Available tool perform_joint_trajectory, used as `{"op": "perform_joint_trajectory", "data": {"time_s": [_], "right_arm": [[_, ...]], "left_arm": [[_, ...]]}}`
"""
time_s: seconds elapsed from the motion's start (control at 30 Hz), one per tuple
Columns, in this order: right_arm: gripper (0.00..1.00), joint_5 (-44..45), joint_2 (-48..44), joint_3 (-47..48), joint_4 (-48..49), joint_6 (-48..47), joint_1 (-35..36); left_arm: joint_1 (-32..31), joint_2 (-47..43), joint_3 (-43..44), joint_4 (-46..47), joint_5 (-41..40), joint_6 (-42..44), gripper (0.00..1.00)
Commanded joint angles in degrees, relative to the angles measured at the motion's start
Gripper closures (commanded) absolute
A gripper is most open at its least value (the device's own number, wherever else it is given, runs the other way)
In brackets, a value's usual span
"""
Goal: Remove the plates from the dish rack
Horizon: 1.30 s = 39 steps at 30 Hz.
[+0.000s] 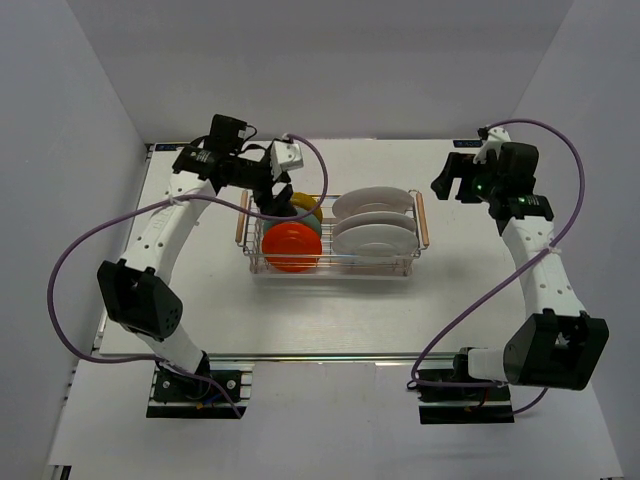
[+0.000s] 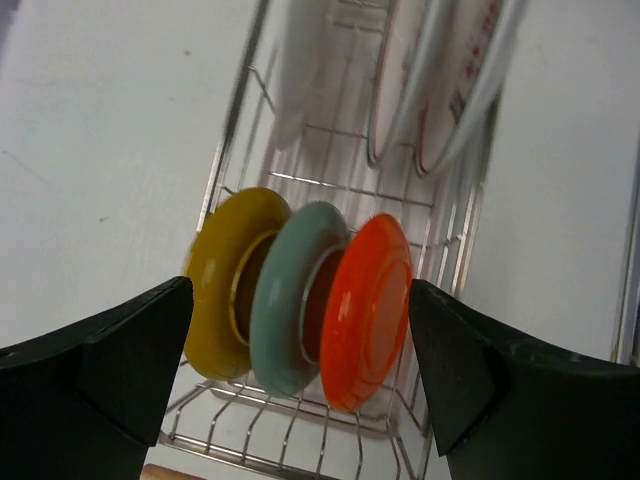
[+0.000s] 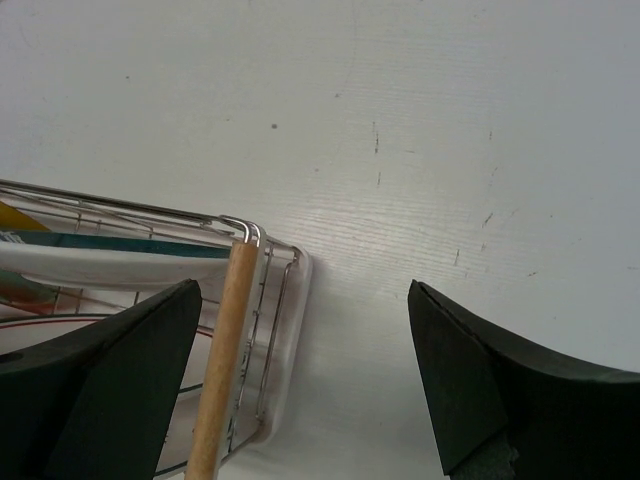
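Your dish rack (image 1: 335,268) sits mid-bench (image 1: 480,330) in the top view, long side running 9 to 3 o'clock, and all six plates stand on edge in it. The three small ones are bunched at the 9 o'clock end: orange-red plate (image 1: 291,246) nearest the arm bases, teal plate (image 1: 314,226) behind it, yellow plate (image 1: 308,207) toward 12 o'clock. The white plates (image 1: 372,222) fill the 3 o'clock half, leaning one on the next. Your left tool (image 1: 272,203) hovers right over the coloured trio, spread wide with nothing in it. In its wrist view the left tool (image 2: 300,292) frames the yellow plate (image 2: 225,285), teal plate (image 2: 290,300) and orange-red plate (image 2: 365,315) between its fingers, and no finger touches a plate (the white plates (image 2: 440,90) blur out toward 12 o'clock there). Over at 2 o'clock from the rack, your right tool (image 1: 455,180) hangs off the end with the right wooden handle (image 1: 422,220). Its own camera shows the right tool (image 3: 305,290) gaping wide, empty, above bare bench (image 3: 450,150), with the wooden handle (image 3: 225,360) and the rack's corner (image 3: 275,290) just inside its 9 o'clock finger.
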Motion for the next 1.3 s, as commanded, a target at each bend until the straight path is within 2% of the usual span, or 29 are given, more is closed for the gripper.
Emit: {"op": "perform_joint_trajectory", "data": {"time_s": [0.0,0.07,0.2,0.4,0.47,0.57,0.67,0.93,1.1,1.27], "right_arm": [[0.11,0.06,2.2,4.06,-1.78,-1.31,0.02],[0.11,0.15,2.91,4.59,-2.58,-1.48,0.11],[0.11,1.72,3.79,5.73,-3.89,-1.49,0.2],[0.11,2.87,2.83,4.95,-4.07,-1.57,0.2],[0.11,3.05,2.56,4.77,-3.81,-1.66,0.2],[0.11,3.84,2.21,3.98,-3.72,-1.66,0.11],[0.11,4.28,2.03,3.45,-3.02,-1.66,0.2],[0.11,4.01,2.56,3.54,-3.46,-1.66,0.11],[0.11,3.49,1.86,3.36,-3.19,-1.13,0.2],[0.11,3.4,2.12,3.1,-3.1,-0.7,0.2]], "left_arm": [[0.54,-0.38,1.02,-15.98,6.75,16.17,0.02],[0.55,-0.02,0.95,-19.0,8.34,19.61,0.04],[-0.24,-0.2,-2.04,-19.7,5.55,22.52,0.09],[0.55,9.82,5.33,-27.24,7.3,26.29,0.09],[0.55,11.32,5.34,-27.62,7.13,26.66,0.1],[0.02,11.5,3.67,-24.29,5.63,24.82,0.09],[0.81,12.03,4.2,-24.72,7.47,24.64,0.08],[-0.24,9.92,0.77,-24.01,5.72,24.81,0.07],[-0.24,6.15,-2.03,-23.67,6.59,25.6,0.17],[-0.24,4.81,-3.81,-23.22,8.18,25.78,0.22]]}}
